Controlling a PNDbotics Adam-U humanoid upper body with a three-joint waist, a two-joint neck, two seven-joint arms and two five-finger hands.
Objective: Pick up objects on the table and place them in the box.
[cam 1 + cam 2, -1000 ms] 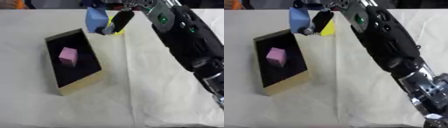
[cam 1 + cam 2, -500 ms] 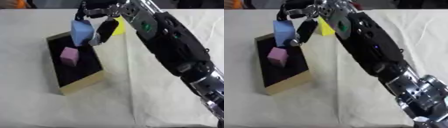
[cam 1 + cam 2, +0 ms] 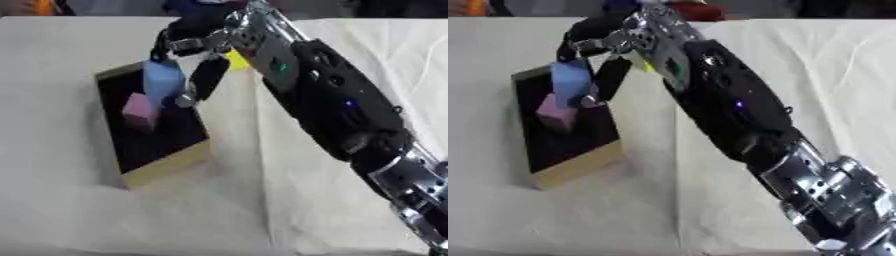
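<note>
On the left of the desk (image 3: 79, 210), which is covered in pale cloth, a shallow box (image 3: 166, 165) with tan walls and a dark inside lies at an angle. A pink block (image 3: 138, 111) sits inside it near the middle. Just above the far end hangs a light blue block (image 3: 164, 84), held by the right robot hand (image 3: 194, 55), whose dark fingers (image 3: 208, 77) curl down around the block's sides. The block looks like a light, stiff cube, perhaps foam, easiest to take by two opposite flat faces. To the right, a small yellow object (image 3: 236, 60) on the cloth peeks out behind the hand. The black arm (image 3: 332, 110) runs to the lower right corner. No left robot hand shows.
</note>
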